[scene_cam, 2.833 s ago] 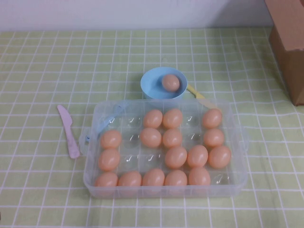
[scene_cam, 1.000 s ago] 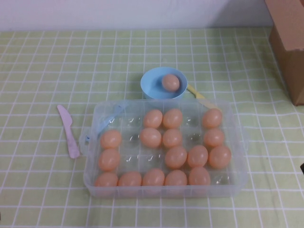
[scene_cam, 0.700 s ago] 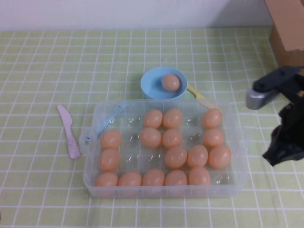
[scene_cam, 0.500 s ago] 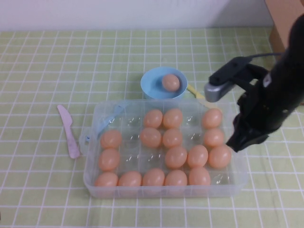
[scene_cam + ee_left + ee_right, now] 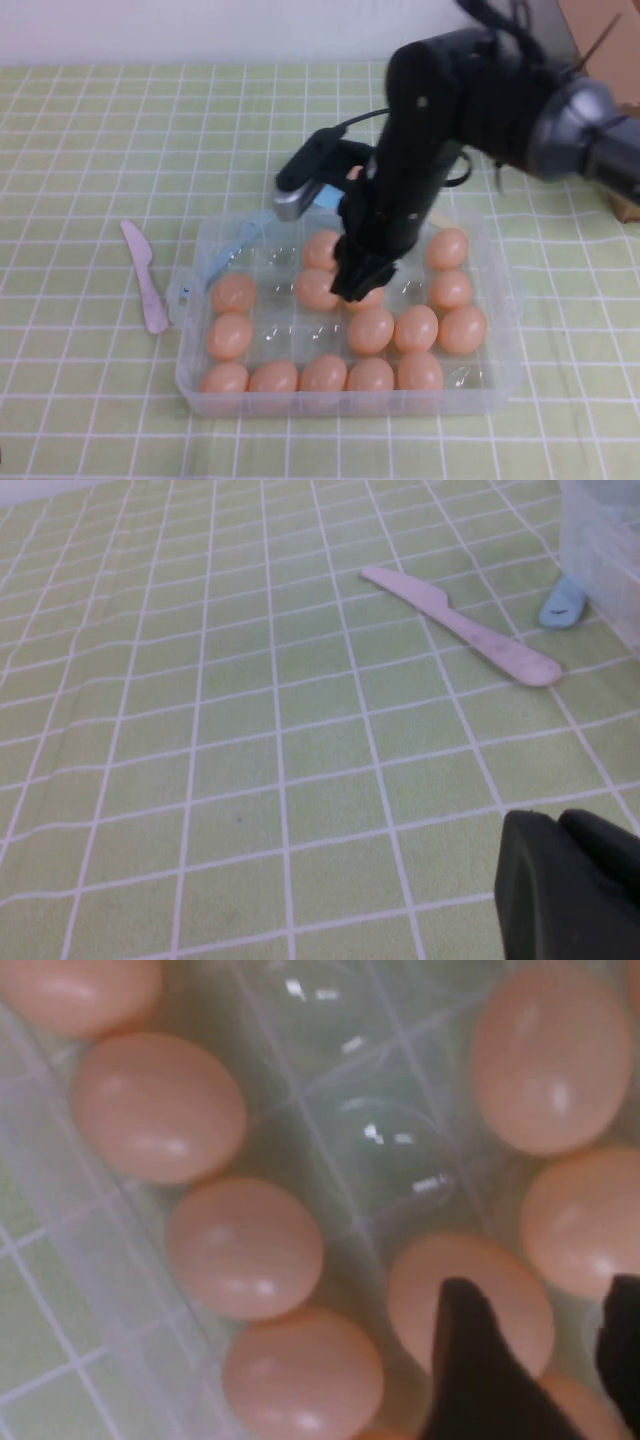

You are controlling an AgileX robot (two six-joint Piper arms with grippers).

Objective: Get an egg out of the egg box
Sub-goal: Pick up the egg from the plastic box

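The clear plastic egg box [image 5: 192,372] sits in the middle of the table and holds several peach-orange eggs. Its corner and the end of a pale blue utensil under it show in the left wrist view. My right gripper [image 5: 356,284] reaches down over the box's middle. In the right wrist view it [image 5: 545,1350] is open, its dark fingers [image 5: 470,1370] astride one egg [image 5: 500,1285] without closing on it. That egg [image 5: 374,298] is mostly hidden under the gripper in the high view. My left gripper [image 5: 575,880] is shut and empty, low over the tablecloth left of the box.
A pink plastic knife [image 5: 145,275] lies left of the box, also in the left wrist view [image 5: 460,625]. A small blue bowl [image 5: 322,197] behind the box is mostly hidden by my right arm. A brown cardboard box [image 5: 612,40] stands at the far right.
My right arm has come in from the right edge and swung left over the egg box, opening its gripper over the middle eggs. The eggs and the box have not moved.
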